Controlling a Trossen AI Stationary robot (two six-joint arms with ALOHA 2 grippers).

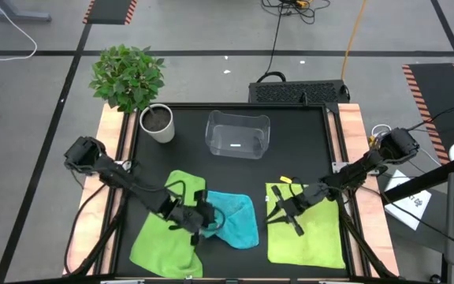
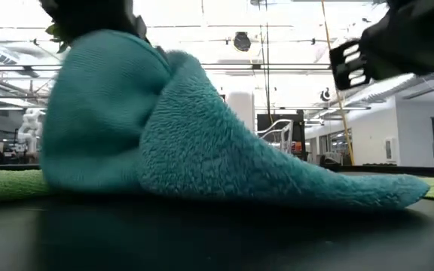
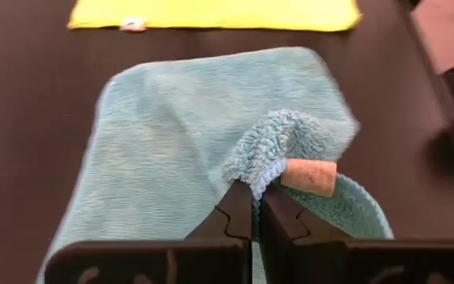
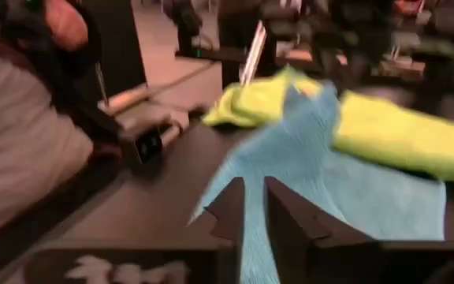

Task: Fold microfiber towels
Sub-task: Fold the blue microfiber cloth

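L gripper: jaws together, clamped on a bunched edge of the blue towel, which peaks where the fingers pinch it. In the low view that side of the towel stands up in a hump and slopes down flat to the table at the other end.

R gripper: hangs at the blue towel's 3 o'clock edge, over the near corner of the R green towel. Wrist view shows a narrow gap betw. its fingers w/ nothing in it, but the pic is smeared, so whether it's opening or closing I can't tell. Not holding cloth, as far as shows.

Layout on the table: blue towel at centre-front, its L side lapping onto the L green towel at 9 o'clock; R green towel flat at 3 o'clock. Bin at 12 o'clock, plant pot at about 10–11, both well clear.

Step, by my read: start of the blue towel fold, L side pinched and raised, nothing folded yet. Next move prob. needs the L arm to carry that edge across toward 3 o'clock and lay it on the far edge, w/ R either pinning or taking a second corner so the cloth doesn't drag. Watch the overlap w/ L green towel.
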